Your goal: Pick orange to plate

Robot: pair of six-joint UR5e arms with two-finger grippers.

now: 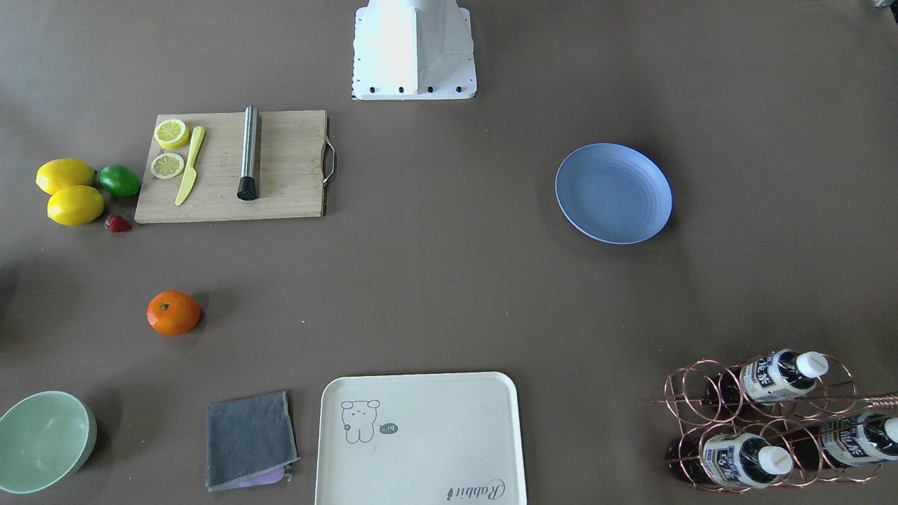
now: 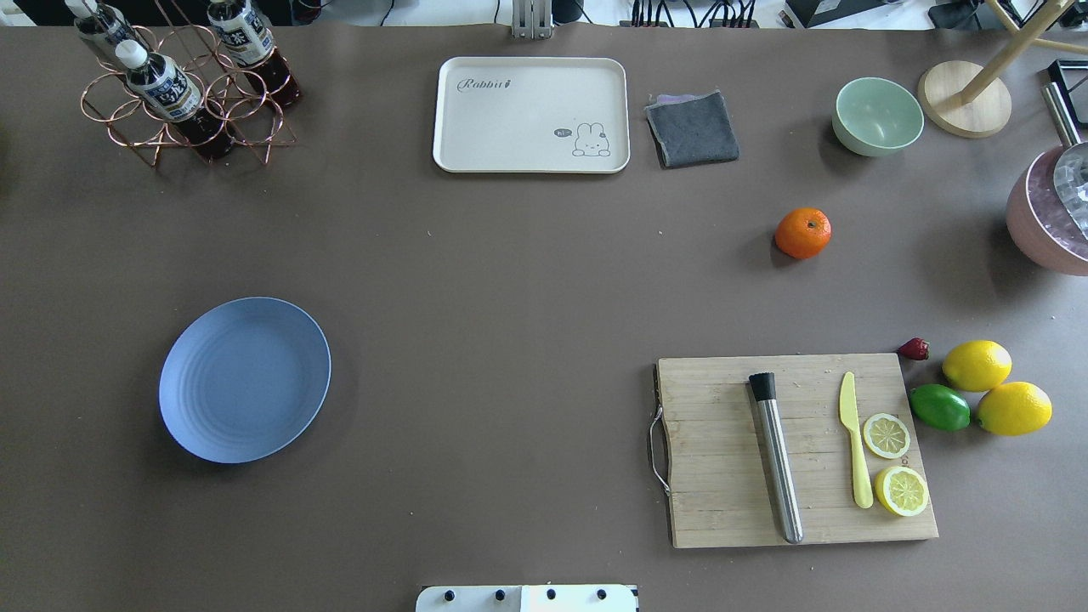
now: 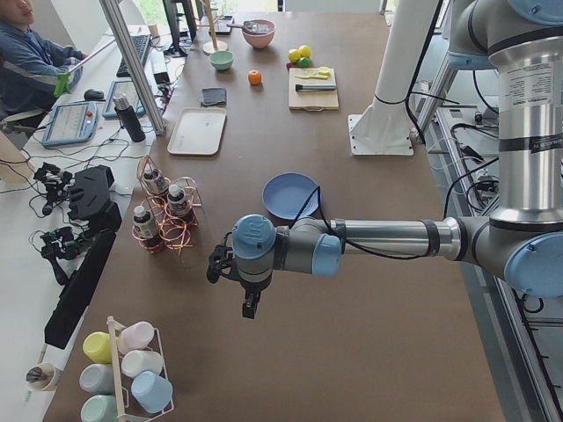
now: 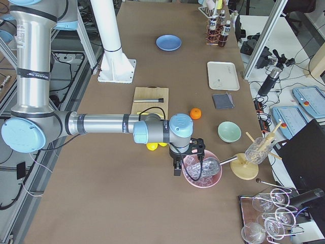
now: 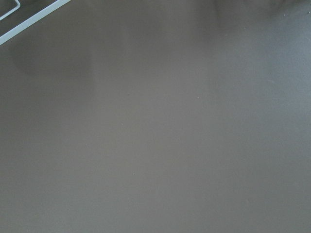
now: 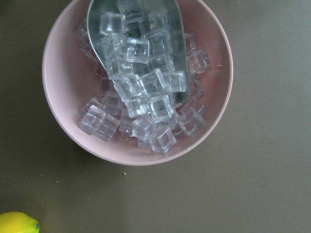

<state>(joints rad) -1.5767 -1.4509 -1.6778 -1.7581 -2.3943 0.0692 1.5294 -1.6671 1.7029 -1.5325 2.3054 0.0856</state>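
Note:
The orange rests alone on the brown table between the green bowl and the cutting board, also visible in the front view. Far across the table lies the periwinkle plate, with nothing on it. Neither gripper shows in the overhead or front views. My left gripper hangs over bare table at the left end, beyond the plate. My right gripper hovers at the pink bowl of ice cubes, short of the orange. I cannot tell whether either one is open or shut.
A wooden cutting board carries a steel muddler, a yellow knife and lemon slices. Two lemons, a lime and a strawberry sit beside it. A cream tray, grey cloth, green bowl and bottle rack line the far edge.

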